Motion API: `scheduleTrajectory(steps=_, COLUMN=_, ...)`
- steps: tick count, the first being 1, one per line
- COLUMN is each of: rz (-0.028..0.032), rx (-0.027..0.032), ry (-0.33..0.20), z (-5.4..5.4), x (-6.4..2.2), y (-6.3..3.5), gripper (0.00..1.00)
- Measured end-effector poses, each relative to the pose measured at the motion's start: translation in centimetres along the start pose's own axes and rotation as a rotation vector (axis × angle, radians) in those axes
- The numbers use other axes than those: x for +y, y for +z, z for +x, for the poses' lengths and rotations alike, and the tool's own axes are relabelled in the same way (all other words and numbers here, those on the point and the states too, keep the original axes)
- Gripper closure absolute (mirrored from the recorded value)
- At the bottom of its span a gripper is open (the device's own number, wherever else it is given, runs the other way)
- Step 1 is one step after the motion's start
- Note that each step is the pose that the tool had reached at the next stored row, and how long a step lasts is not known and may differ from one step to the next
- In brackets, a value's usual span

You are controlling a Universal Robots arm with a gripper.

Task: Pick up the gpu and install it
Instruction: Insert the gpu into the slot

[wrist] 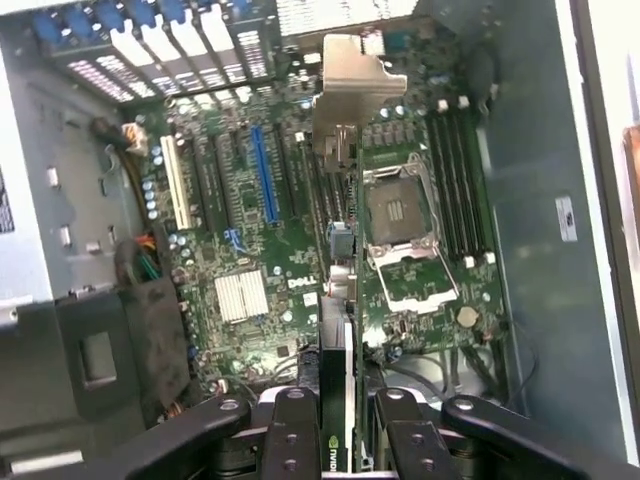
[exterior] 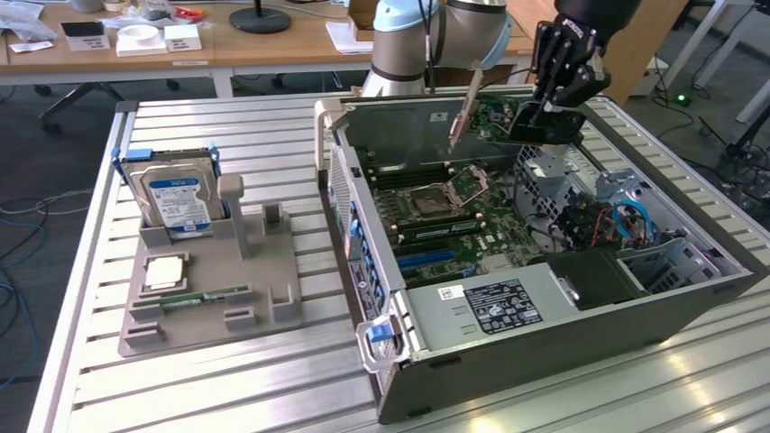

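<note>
My gripper (exterior: 544, 115) hangs over the far end of the open computer case (exterior: 398, 117), shut on the gpu (exterior: 496, 117). The card is a green board with a silver end bracket (exterior: 462, 113) and is held on edge above the motherboard (exterior: 452, 230). In the wrist view the gpu (wrist: 346, 300) runs edge-on away from my black fingers (wrist: 292, 425), its bracket (wrist: 352, 90) at the far end. It hovers between the blue expansion slot (wrist: 265, 175) and the CPU socket (wrist: 400, 215), apart from the board.
A grey holder (exterior: 270, 271) at the exterior view's left carries a silver hard drive (exterior: 178, 198), a CPU (exterior: 165, 271) and a memory stick (exterior: 205, 296). Drive cage and cables (exterior: 601, 221) crowd the case's right side. Wooden desks (exterior: 229, 50) stand behind.
</note>
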State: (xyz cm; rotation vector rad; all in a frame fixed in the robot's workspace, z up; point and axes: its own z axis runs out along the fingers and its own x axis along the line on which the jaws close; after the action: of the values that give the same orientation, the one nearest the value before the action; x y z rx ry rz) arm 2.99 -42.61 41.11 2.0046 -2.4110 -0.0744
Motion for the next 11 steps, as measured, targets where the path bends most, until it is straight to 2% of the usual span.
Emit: scheduleTrajectory(steps=11, rz=-0.0045, rx=0.0069, ry=-0.17, z=0.01, x=0.0, y=0.11, gripper=0.74)
